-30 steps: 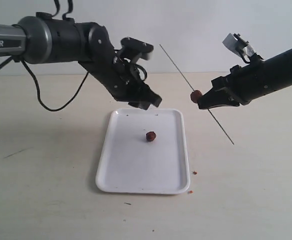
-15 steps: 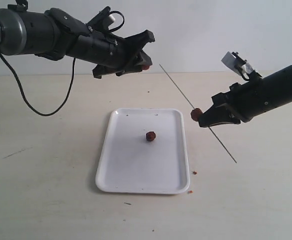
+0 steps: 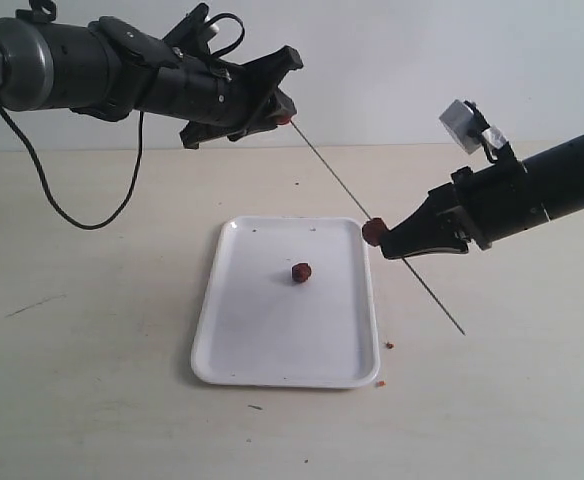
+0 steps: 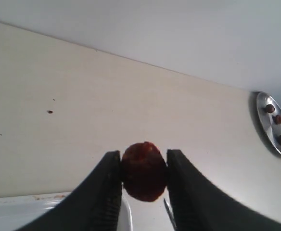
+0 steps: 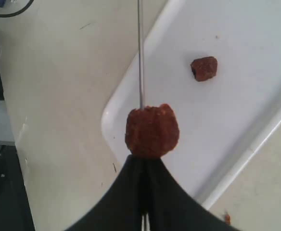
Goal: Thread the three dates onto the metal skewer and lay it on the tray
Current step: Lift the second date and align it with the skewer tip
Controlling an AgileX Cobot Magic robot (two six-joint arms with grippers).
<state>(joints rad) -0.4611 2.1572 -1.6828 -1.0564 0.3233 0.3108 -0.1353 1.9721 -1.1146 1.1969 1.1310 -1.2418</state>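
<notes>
Left wrist view: my left gripper pinches a dark reddish-brown wrinkled date at the left tip of the thin grey metal skewer. My right gripper is clamped on that rod, one date threaded just ahead. A third date lies on the flat white rectangular tray. By my read, one is threaded and two remain; open air surrounds the skewer, with the tray's right rim below.

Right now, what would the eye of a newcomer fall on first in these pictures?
A thin metal skewer slants through the air, held by the right gripper, one date threaded on it beside the gripper's tips. The left gripper pinches a second date near the skewer's upper tip. A third date lies on the white tray.
</notes>
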